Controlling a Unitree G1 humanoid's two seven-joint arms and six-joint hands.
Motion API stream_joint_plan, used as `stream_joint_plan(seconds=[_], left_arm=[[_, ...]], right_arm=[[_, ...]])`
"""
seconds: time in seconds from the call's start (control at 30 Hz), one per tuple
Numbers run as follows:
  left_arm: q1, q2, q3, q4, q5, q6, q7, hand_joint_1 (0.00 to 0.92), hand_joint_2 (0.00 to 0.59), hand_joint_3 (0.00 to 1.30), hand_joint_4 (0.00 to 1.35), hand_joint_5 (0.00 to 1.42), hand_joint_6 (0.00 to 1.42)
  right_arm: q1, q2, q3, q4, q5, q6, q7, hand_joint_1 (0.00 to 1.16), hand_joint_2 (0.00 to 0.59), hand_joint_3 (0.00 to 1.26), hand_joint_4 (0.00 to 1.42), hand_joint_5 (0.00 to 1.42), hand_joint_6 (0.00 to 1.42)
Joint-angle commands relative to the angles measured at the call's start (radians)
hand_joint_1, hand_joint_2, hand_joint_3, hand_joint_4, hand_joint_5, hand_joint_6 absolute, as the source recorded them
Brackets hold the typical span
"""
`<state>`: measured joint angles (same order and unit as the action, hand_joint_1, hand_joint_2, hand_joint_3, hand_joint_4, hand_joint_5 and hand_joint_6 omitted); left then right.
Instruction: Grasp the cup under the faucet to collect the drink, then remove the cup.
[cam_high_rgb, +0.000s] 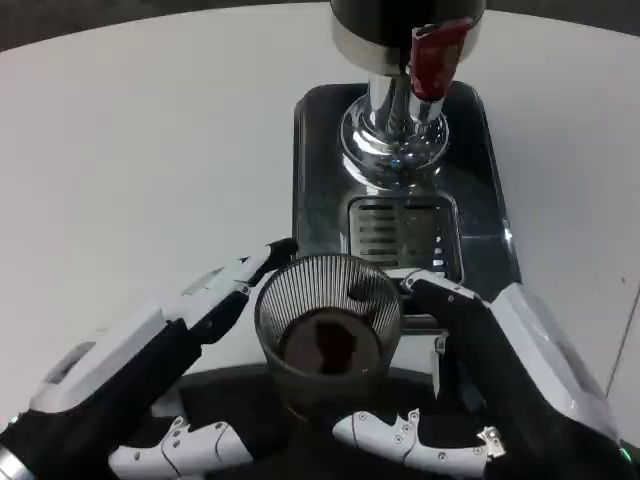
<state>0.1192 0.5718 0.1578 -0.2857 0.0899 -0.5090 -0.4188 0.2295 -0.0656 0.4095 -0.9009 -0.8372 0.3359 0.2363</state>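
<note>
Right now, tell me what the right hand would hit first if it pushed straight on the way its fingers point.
The right hand points up and left, fingers already at the ribbed cup, so it would press into the cup's right wall first. Contact looks made, though depth is unclear.

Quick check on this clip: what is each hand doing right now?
Left hand: holding the cup, fingers along its left side.
Right hand: holding the same cup, fingers against its right side.
</note>
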Motion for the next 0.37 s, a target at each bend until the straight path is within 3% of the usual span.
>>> stream_joint_plan(seconds=[0.03, 0.37], left_arm=[[0.011, -0.001, 0.005, 0.007, 0.003, 0.005, 0.008, 0.000, 0.043, 0.00, 0.00, 0.00, 0.00], [0.007, -0.003, 0.001, 0.009, 0.005, 0.010, 0.007, 0.000, 0.043, 0.00, 0.00, 0.00, 0.00]], right_arm=[[-0.013, 0.012, 0.004, -0.012, 0.012, -0.027, 0.001, 0.96, 0.282, 0.91, 1.25, 1.35, 1.42], [-0.010, 0.013, 0.002, -0.015, 0.012, -0.026, 0.004, 0.96, 0.278, 0.91, 1.25, 1.35, 1.42]])
